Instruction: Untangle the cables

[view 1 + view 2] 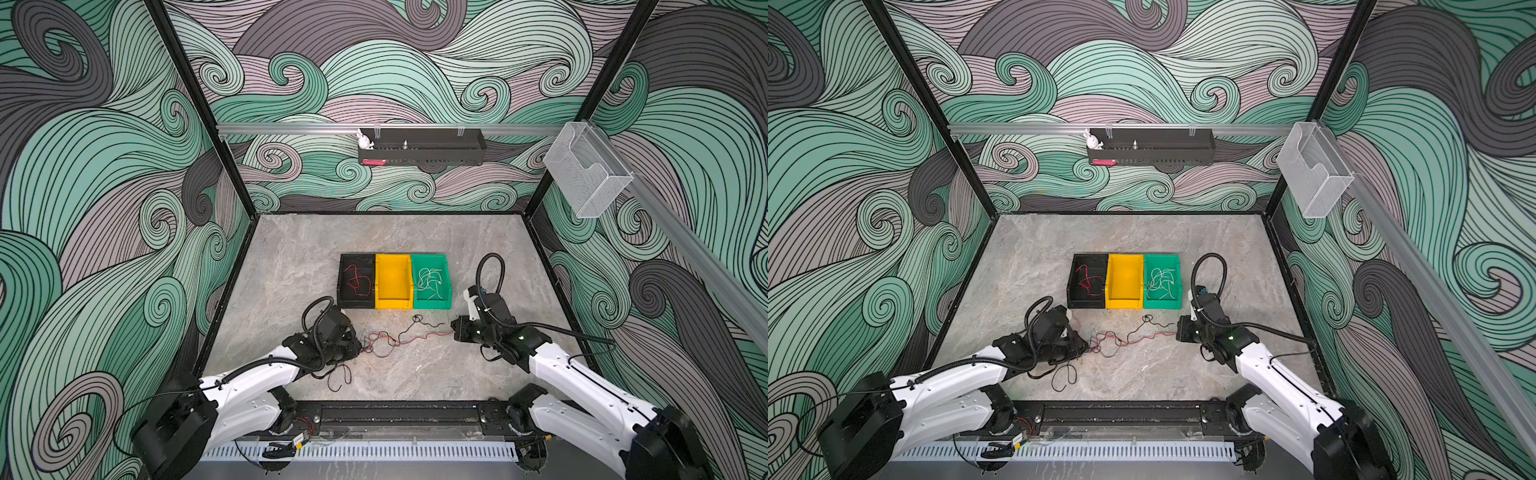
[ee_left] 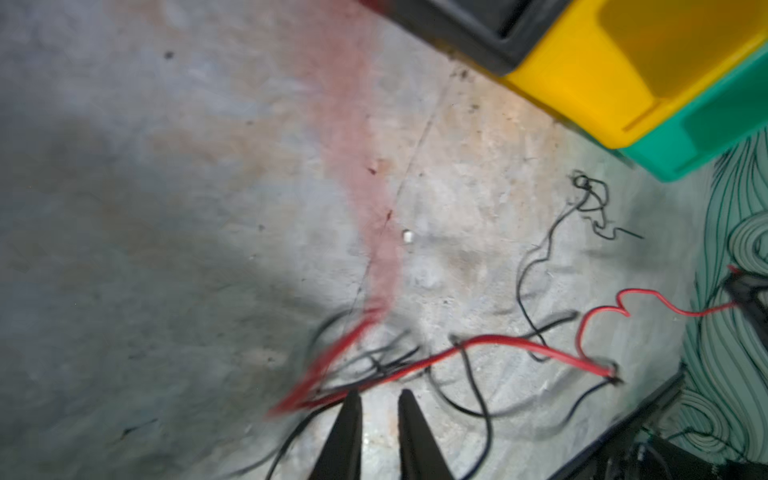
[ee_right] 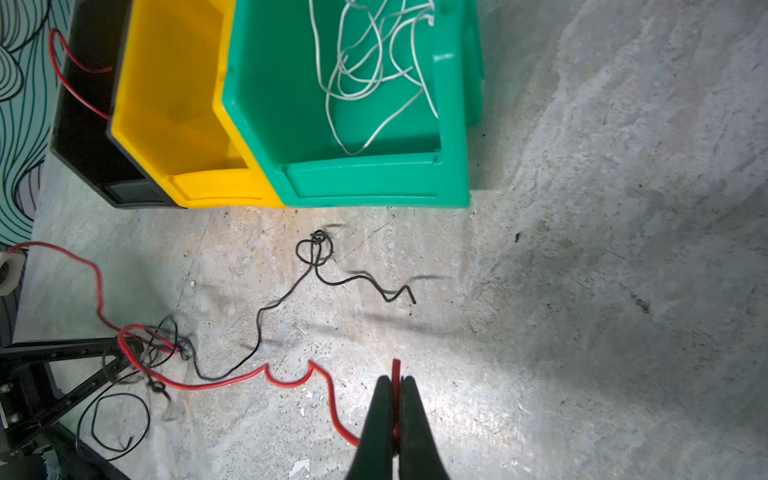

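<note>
Cables (image 1: 376, 343) are what I am sorting. The loose ones lie on the table on my side of the yellow bin (image 1: 394, 282), well short of its front lip. A red cable (image 3: 286, 381) and a black cable (image 3: 259, 328) cross in a small snarl (image 3: 166, 345), which sits off to the left of the yellow bin.

My right gripper (image 3: 397, 379) is pinched closed on the free end of the red cable, low over the table and off to the right of the yellow bin. My left gripper (image 2: 380, 395) sits right at the snarl with its jaws a narrow gap apart. I see bare table between them, so I judge it holds nothing.

The step in hand looks like drawing the red cable out of the black one. To do it well, I would close the left jaws on black strands only and pin them low at the snarl. Then I would pull the red end slowly away from the snarl with the right. If the black loops start to drag along, I should ease off, since a hard pull could cinch the knot. The wrist view there is blurred, so I cannot tell exactly which strand lies nearest the left tips.
</note>
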